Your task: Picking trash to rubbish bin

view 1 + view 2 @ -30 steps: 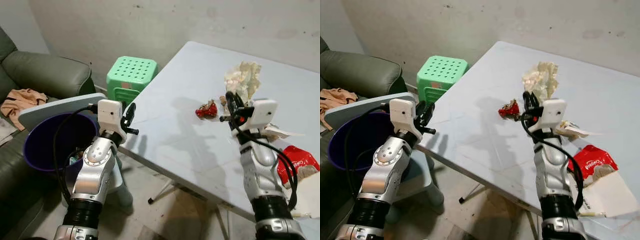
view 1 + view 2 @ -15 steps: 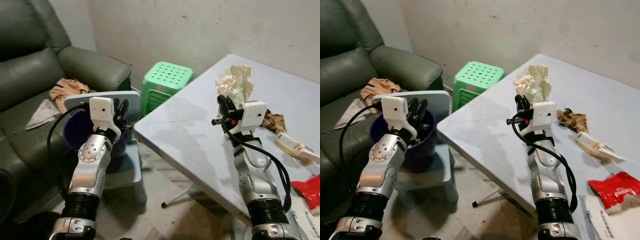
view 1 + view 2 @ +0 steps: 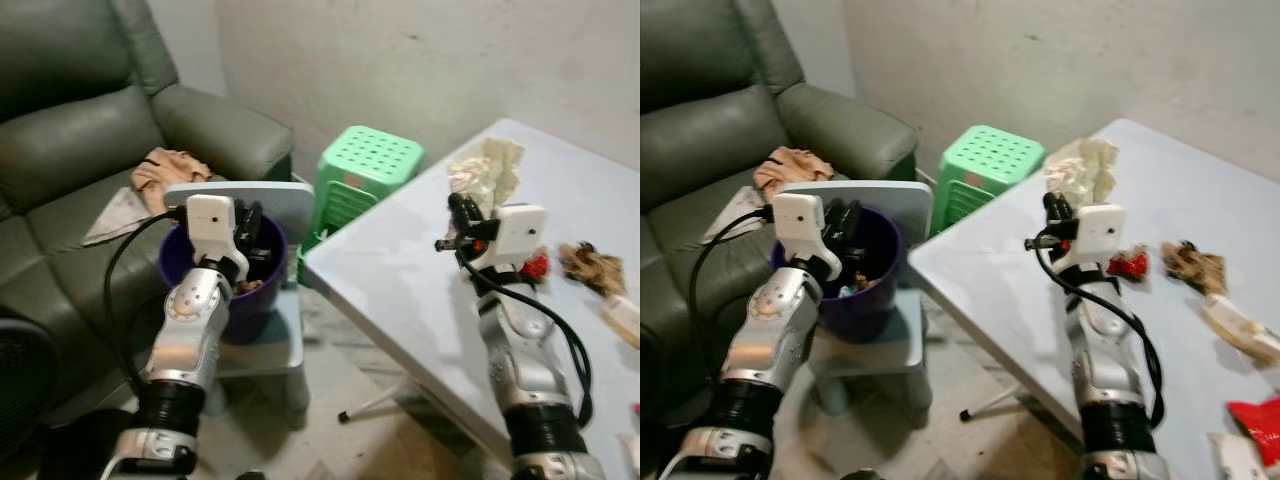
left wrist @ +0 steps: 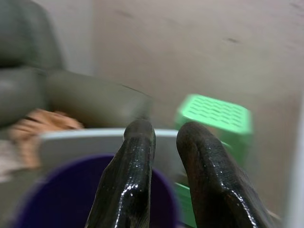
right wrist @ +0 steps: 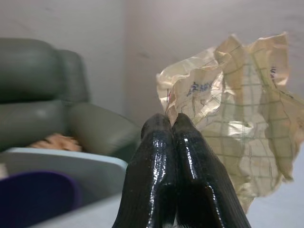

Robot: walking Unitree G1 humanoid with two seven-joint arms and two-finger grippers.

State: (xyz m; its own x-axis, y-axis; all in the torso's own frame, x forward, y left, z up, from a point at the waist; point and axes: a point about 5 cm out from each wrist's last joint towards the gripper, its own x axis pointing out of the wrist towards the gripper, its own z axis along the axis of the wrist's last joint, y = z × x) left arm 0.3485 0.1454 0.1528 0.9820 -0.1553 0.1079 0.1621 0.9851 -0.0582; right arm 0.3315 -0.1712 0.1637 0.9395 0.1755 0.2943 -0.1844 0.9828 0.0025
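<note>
One sofa (image 3: 90, 130) sits at ten o'clock; the purple bin (image 3: 875, 290) stands at nine o'clock, beside the table (image 3: 990, 270). The right gripper (image 5: 176, 124), fingers pinched shut on the crumpled paper (image 5: 237, 118), should swing over the rim before letting go. The left gripper (image 4: 164, 137), fingers slightly parted and empty, hovers by the bin.

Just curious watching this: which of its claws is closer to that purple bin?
Left. The left gripper hangs just over the purple bin's rim; the right gripper, pinching crumpled paper, is off above the table.
</note>
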